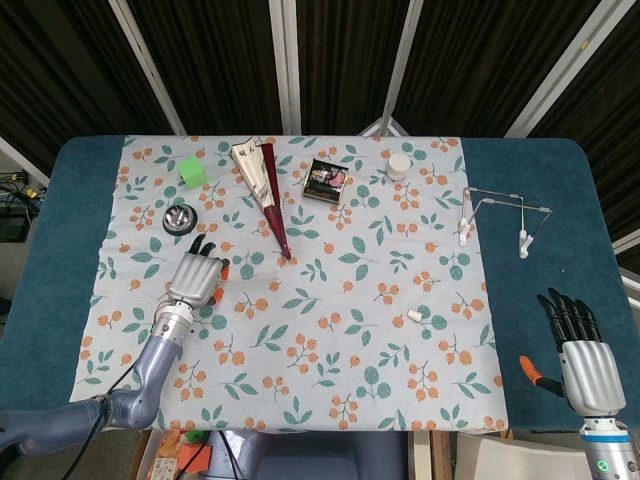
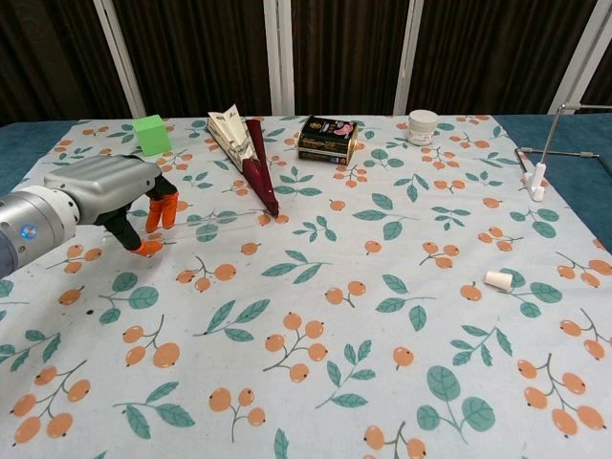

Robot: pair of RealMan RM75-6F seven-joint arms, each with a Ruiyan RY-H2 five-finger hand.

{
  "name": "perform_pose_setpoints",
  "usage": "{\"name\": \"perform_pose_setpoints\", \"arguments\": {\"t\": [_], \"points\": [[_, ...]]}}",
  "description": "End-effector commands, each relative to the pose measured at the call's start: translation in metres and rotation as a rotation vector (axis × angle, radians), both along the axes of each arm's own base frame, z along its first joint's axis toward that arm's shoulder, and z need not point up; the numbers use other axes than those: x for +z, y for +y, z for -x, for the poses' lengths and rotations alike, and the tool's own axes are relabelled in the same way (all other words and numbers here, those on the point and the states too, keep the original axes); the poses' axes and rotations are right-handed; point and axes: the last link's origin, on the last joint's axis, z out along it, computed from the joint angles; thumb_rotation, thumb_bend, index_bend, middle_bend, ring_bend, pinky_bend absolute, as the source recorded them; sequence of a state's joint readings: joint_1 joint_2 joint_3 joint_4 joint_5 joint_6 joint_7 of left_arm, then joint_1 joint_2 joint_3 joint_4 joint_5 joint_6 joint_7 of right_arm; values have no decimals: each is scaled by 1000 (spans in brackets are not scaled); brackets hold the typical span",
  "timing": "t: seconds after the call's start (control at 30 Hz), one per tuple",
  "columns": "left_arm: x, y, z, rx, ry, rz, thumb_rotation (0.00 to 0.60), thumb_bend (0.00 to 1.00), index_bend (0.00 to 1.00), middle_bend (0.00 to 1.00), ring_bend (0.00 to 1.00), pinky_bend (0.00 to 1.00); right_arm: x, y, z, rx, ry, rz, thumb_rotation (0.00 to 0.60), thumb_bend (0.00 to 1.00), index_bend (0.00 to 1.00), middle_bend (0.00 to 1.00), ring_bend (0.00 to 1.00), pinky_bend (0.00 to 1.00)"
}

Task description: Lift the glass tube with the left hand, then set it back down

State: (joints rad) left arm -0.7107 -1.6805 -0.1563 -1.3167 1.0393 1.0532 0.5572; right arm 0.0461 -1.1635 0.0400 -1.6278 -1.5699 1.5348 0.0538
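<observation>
The glass tube point(image 2: 206, 226) is clear and faint against the floral cloth point(image 2: 316, 316). It reaches rightward from the orange fingertips point(image 2: 161, 212) of my left hand point(image 2: 105, 193). That hand pinches the tube's left end between fingers and thumb, just above the cloth. From the head view the left hand point(image 1: 195, 278) sits at the cloth's left side, and the tube point(image 1: 240, 272) barely shows to its right. My right hand point(image 1: 580, 352) hovers off the cloth at the near right with fingers straight and apart, holding nothing.
Behind the left hand are a silver call bell point(image 1: 179, 217), a green cube point(image 1: 193, 172) and a maroon paper cone point(image 1: 272, 200). Further back right stand a dark box point(image 1: 327, 180), a white jar point(image 1: 399, 165) and a wire stand point(image 1: 495, 215). A small white stopper point(image 1: 414, 316) lies mid-right.
</observation>
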Motion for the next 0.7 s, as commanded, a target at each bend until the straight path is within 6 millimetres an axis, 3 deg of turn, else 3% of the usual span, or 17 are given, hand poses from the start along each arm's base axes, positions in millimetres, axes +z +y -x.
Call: {"name": "perform_pose_setpoints", "arguments": {"t": [0.03,0.33,0.7], "points": [[9,-5,-6,-60,-81,-32,600,534,627,669,169,0,0,0,0,-4,-1,-1,600,311,0,0,0,0],[33,-6,-14,-169,-247,-94,600,534,627,669,169,0,-1,-8,-1,-25,6,-10,600,311,36,0,0,0],[73,0,-36,-231,-364,-143,600,533,631,671,169,0,-28,-60,-32,-12,10,-102,600,311,337,24,0,0]]}}
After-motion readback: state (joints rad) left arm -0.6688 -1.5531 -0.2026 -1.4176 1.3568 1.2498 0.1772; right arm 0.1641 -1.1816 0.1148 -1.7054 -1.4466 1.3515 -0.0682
